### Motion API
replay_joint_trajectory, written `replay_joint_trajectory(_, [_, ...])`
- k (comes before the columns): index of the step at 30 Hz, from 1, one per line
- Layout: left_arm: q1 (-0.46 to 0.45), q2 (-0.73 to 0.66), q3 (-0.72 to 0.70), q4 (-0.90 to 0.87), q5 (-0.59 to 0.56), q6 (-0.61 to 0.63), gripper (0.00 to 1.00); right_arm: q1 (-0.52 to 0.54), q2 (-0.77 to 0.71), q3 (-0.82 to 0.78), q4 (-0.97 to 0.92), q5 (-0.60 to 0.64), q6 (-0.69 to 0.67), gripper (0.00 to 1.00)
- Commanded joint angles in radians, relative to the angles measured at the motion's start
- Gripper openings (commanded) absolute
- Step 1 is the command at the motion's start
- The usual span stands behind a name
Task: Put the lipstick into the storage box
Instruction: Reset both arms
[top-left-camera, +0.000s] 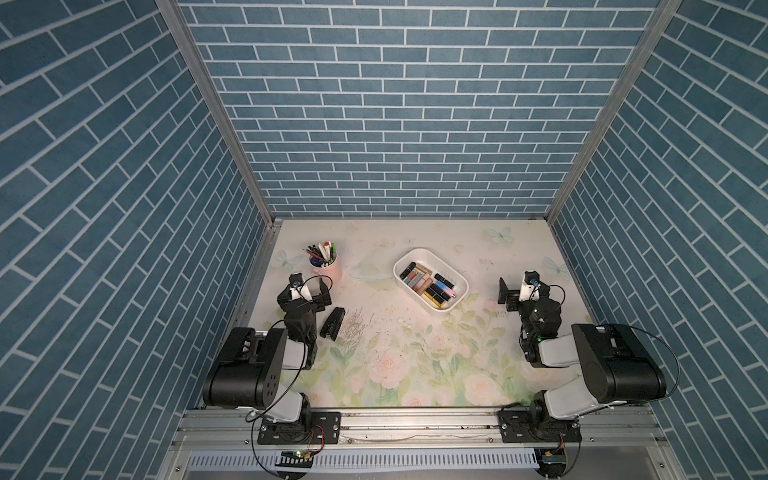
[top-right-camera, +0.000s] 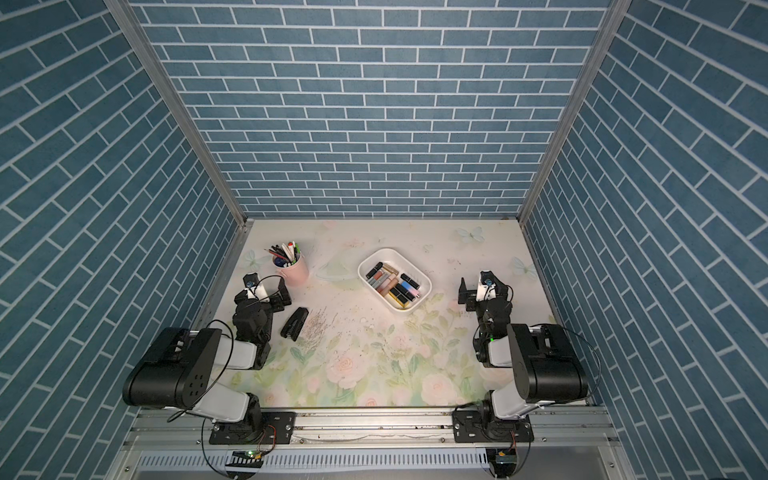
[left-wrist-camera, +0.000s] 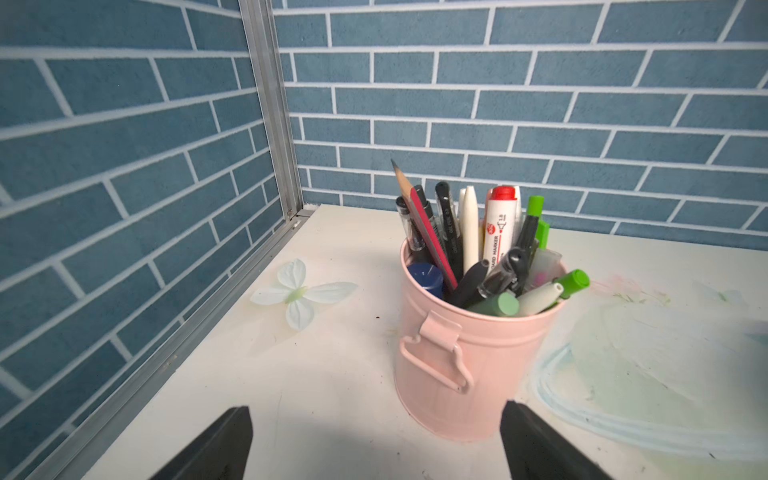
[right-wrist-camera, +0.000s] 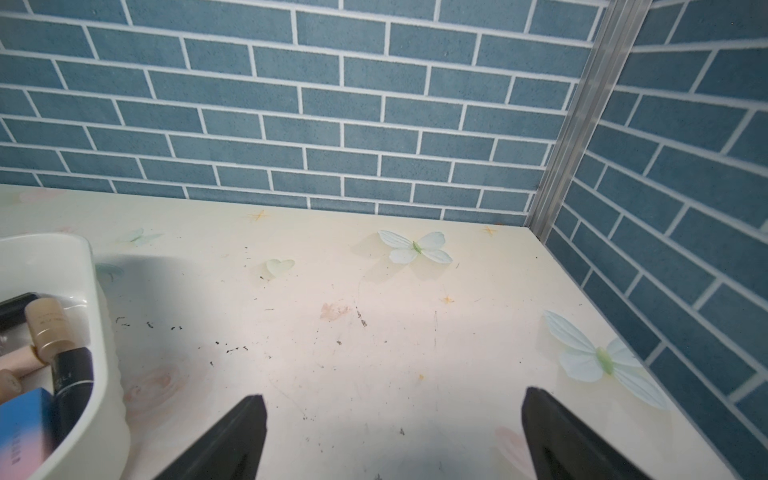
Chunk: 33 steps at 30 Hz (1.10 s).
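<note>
Fingers (left-wrist-camera: 216, 449) of left gripper (left-wrist-camera: 374, 432) and right gripper (right-wrist-camera: 392, 424) are held spread, empty. Black, beige and blue lipstick tubes (top-left-camera: 430, 286) are lodged in the shallow white plastic storage box (top-left-camera: 419, 250) (none seen loose); task is judged complete.

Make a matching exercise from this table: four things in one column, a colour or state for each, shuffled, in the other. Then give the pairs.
Things:
1. storage box
2. pen cup
3. stapler
4. right gripper

Colour or state:
A. pink
B. open, holding nothing
C. white
D. black, lying flat

Pairs: 1-C, 2-A, 3-D, 4-B
</note>
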Motion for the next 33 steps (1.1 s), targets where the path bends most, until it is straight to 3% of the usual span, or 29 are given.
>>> replay_joint_trajectory(1, [-0.007,0.002,-0.005,0.050,-0.011,0.018,1.00,-0.004,0.006,0.003,-0.009,-0.005,-0.021,1.00])
replay_joint_trajectory(33, [-0.010,0.002,-0.002,0.049,-0.016,0.021,1.00,-0.004,0.005,0.002,-0.008,0.003,-0.022,1.00])
